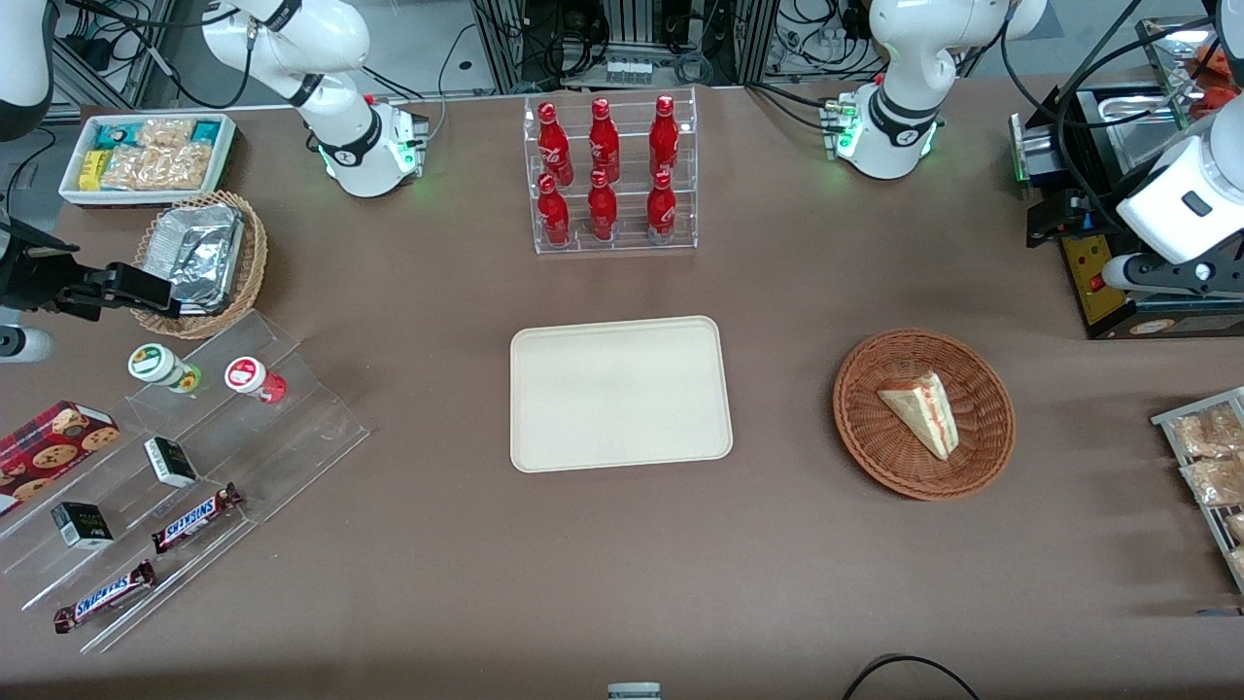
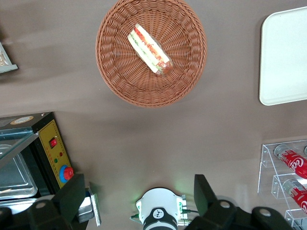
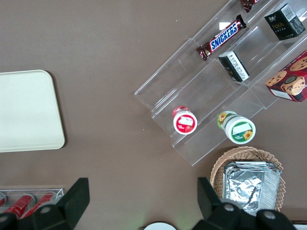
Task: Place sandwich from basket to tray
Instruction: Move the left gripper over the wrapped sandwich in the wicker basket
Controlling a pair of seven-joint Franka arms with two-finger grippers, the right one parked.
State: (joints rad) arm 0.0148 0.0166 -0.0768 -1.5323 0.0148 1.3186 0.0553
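Observation:
The sandwich (image 1: 921, 412) (image 2: 149, 49), a pale wedge with red and green filling along its cut edge, lies in the round reddish-brown wicker basket (image 1: 875, 442) (image 2: 120, 81). The cream tray (image 1: 620, 393) (image 2: 283, 57) lies flat beside the basket, at mid-table, with nothing on it. My left gripper (image 1: 1152, 275) (image 2: 139, 182) hangs high at the working arm's end of the table, farther from the front camera than the basket. It is open, its dark fingers (image 2: 72, 194) spread wide with nothing between them.
A black machine with a yellow panel (image 1: 1088, 267) (image 2: 53, 153) stands under my gripper. A clear rack of red bottles (image 1: 610, 175) is farther from the front camera than the tray. A wire rack of snack packets (image 1: 1205, 467) sits beside the basket.

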